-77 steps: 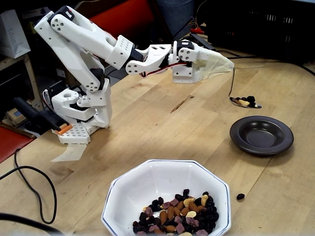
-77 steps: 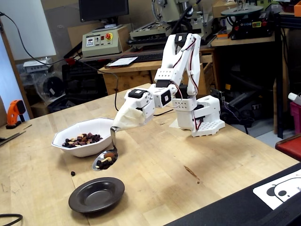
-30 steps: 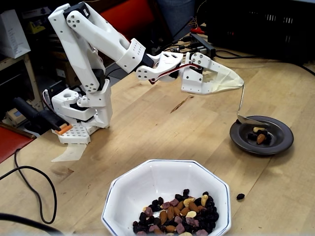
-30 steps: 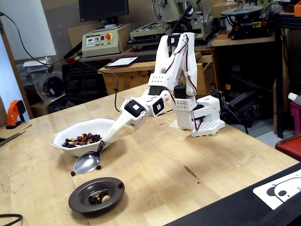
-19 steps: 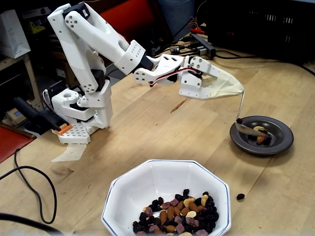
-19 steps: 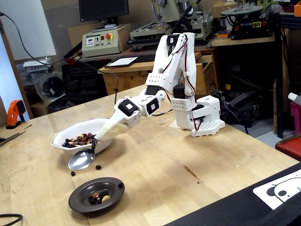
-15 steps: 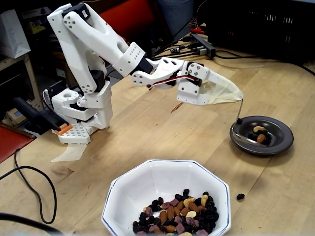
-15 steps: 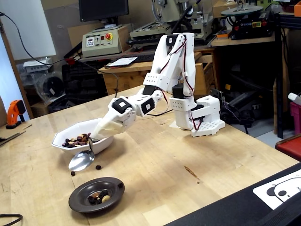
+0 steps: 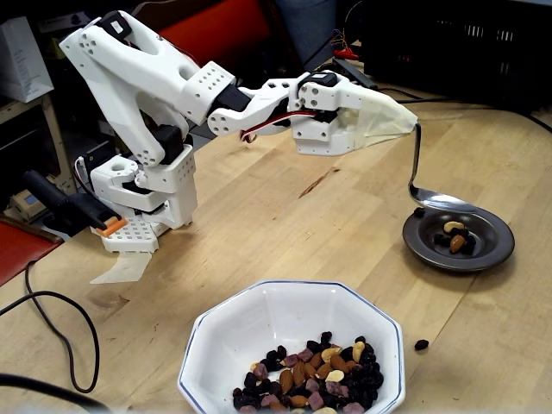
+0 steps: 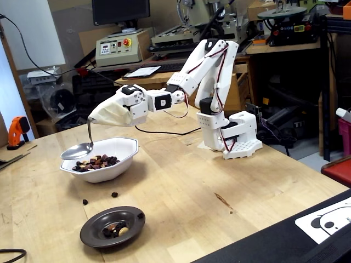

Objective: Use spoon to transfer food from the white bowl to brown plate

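Wooden worktop [image 9: 285, 216], my hand [image 9: 405, 121] cloth-wrapped, grip unreadable, spoon [image 9: 429, 185] hanging from it, one fixed view puts it over brown plate [image 9: 496, 250], other beside white bowl [image 10: 123, 159], food [image 10: 96, 162] in both dishes.

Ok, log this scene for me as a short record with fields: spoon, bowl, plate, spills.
spoon: handle wrapped in the cloth-covered gripper, bowl end looks empty
white bowl: holds the food heaped to one side
brown plate: a few nuts and raisins in it
spills: stray dark pieces on the table between bowl and plate
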